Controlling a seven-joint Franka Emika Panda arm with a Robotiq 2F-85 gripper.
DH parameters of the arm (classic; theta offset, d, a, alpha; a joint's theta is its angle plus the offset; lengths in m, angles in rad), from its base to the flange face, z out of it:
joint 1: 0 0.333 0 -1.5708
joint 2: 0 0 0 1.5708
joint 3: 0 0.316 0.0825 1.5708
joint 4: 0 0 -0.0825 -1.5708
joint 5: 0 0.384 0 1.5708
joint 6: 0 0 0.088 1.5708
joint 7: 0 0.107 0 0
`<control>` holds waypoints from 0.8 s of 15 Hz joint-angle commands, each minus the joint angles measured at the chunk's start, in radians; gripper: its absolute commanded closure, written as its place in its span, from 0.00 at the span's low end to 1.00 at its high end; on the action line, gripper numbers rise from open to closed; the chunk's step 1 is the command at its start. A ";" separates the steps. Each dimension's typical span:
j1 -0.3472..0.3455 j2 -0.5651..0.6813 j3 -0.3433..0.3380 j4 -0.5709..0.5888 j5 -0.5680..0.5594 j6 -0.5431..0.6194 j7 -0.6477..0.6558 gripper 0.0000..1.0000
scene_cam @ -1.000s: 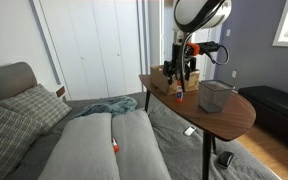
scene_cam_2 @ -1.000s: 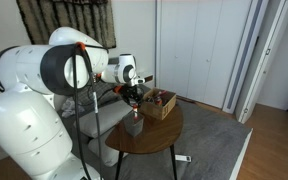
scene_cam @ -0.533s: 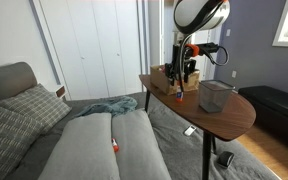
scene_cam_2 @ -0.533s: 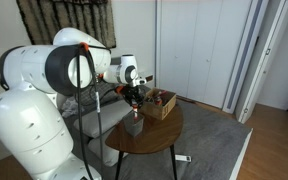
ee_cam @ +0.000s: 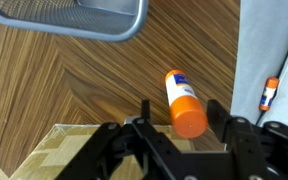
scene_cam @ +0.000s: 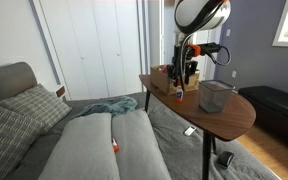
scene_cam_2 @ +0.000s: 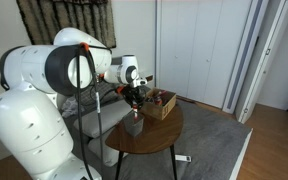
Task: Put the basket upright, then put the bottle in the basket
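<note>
The bottle (ee_cam: pixel 181 100) is white with an orange cap and stands upright on the wooden table (ee_cam: pixel 74 90). In the wrist view its cap end sits between my gripper's two fingers (ee_cam: pixel 180 112). The gripper is open, with a gap only on the left of the cap. The grey wire-mesh basket (scene_cam: pixel 216 95) stands upright on the table beyond the bottle. Its rim shows at the top of the wrist view (ee_cam: pixel 84 20), and it is near the table's front in an exterior view (scene_cam_2: pixel 134 124). In both exterior views the gripper (scene_cam: pixel 182 88) (scene_cam_2: pixel 136 98) hangs low over the table beside the brown box.
A low brown box (scene_cam: pixel 165 78) (scene_cam_2: pixel 161 104) holding items stands right next to the gripper; its corner shows in the wrist view (ee_cam: pixel 69 150). The table edge (ee_cam: pixel 238 60) is close to the bottle. Below are a grey sofa (scene_cam: pixel 94 145) and a second white and orange bottle (ee_cam: pixel 270 93).
</note>
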 commanded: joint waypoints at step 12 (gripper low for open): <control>-0.011 -0.217 -0.026 0.086 0.009 -0.284 -0.011 0.92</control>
